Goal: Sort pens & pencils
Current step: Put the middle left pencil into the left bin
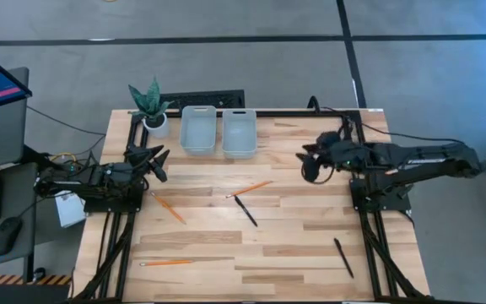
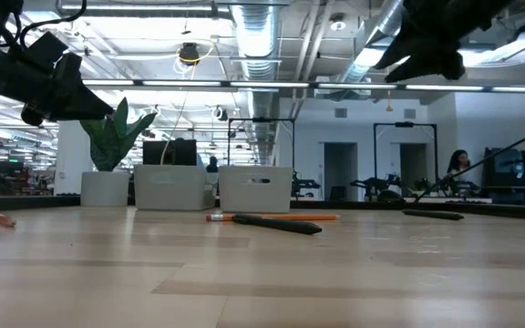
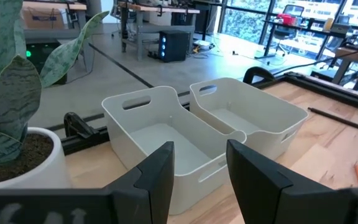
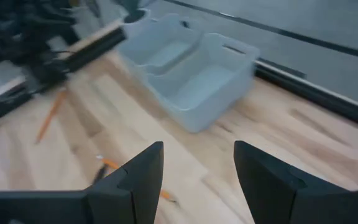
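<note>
On my far left a potted snake plant (image 1: pixel 153 103) stands at the table's back corner, and just in front of it my left gripper (image 1: pixel 159 160) hangs above the wooden table (image 1: pixel 294 245), its fingers (image 3: pixel 157 177) apart with nothing between them, aimed past the plant toward the bins. Near that gripper one orange pencil (image 1: pixel 170 209) lies slanted on the wood, and another pencil (image 1: pixel 166 263) lies almost level close to the front edge on the same side. At the back, just beside the plant, sit two pale bins side by side with a narrow gap between them: the left bin (image 1: pixel 198 129) and the right bin (image 1: pixel 239 133), both with bare floors as my left wrist camera shows them. Toward the middle of the table the third pencil (image 1: pixel 250 188) lies slanted, and a black pen (image 1: pixel 245 211) runs from just beside its lower end toward the front. Farther right, my right gripper (image 1: pixel 310 162) hovers well above the boards, fingers (image 4: pixel 135 177) spread wide and holding nothing, pointed at the bins. On the far right, near the front edge, another pen (image 1: pixel 343 257) lies alone, well apart from everything else.
</note>
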Robot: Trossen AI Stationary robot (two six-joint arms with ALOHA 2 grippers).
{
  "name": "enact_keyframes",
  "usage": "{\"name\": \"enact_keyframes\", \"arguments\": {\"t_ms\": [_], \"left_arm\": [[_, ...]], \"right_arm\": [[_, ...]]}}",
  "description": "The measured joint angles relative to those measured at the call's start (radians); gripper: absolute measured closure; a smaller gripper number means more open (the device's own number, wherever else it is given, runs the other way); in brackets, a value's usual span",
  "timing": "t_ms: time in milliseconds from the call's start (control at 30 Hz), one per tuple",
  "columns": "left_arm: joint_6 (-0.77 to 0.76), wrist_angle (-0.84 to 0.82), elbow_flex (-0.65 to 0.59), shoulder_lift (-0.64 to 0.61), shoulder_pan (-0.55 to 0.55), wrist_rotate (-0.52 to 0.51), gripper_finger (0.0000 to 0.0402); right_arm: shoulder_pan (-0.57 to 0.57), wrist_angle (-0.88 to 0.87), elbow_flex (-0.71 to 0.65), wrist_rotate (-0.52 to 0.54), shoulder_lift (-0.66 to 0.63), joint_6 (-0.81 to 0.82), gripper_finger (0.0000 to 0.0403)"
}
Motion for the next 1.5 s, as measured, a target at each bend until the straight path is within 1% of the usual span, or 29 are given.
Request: {"name": "enact_keyframes", "arguments": {"t_ms": [100, 400, 500, 600, 700, 833, 967, 1100, 1300, 1400, 1500], "left_arm": [[0.000, 0.000, 0.000, 0.000, 0.000, 0.000, 0.0265], [0.007, 0.000, 0.000, 0.000, 0.000, -0.005, 0.0265], [0.007, 0.000, 0.000, 0.000, 0.000, -0.006, 0.0265], [0.007, -0.002, 0.000, 0.000, 0.000, -0.007, 0.0262], [0.038, -0.002, 0.000, 0.000, 0.000, -0.010, 0.0250], [0.060, -0.002, 0.000, 0.000, 0.000, -0.013, 0.0219], [0.058, 0.001, 0.000, 0.000, 0.000, 0.017, 0.0182], [0.060, 0.000, 0.000, 0.000, 0.000, 0.019, 0.0161], [0.058, 0.000, 0.000, 0.000, 0.000, 0.024, 0.0157], [0.052, 0.002, 0.000, 0.000, 0.000, 0.024, 0.0156], [0.051, 0.005, 0.000, 0.000, 0.000, 0.024, 0.0156]], "right_arm": [[0.038, 0.100, -0.051, 0.009, 0.000, -0.003, 0.0186], [0.123, 0.226, -0.131, 0.167, 0.000, -0.003, 0.0186], [0.157, 0.319, -0.178, 0.219, 0.000, -0.022, 0.0186], [0.187, 0.436, -0.231, 0.242, 0.001, -0.083, 0.0186], [0.202, 0.566, -0.287, 0.256, 0.001, -0.116, 0.0186], [0.203, 0.695, -0.340, 0.263, 0.000, -0.148, 0.0186], [0.192, 0.709, -0.345, 0.263, 0.000, -0.151, 0.0186], [0.175, 0.709, -0.345, 0.265, 0.001, -0.187, 0.0186], [0.151, 0.704, -0.344, 0.266, 0.011, -0.199, 0.0186], [0.131, 0.636, -0.345, 0.265, 0.015, -0.242, 0.0186], [0.122, 0.628, -0.344, 0.265, 0.024, -0.192, 0.0186]]}}
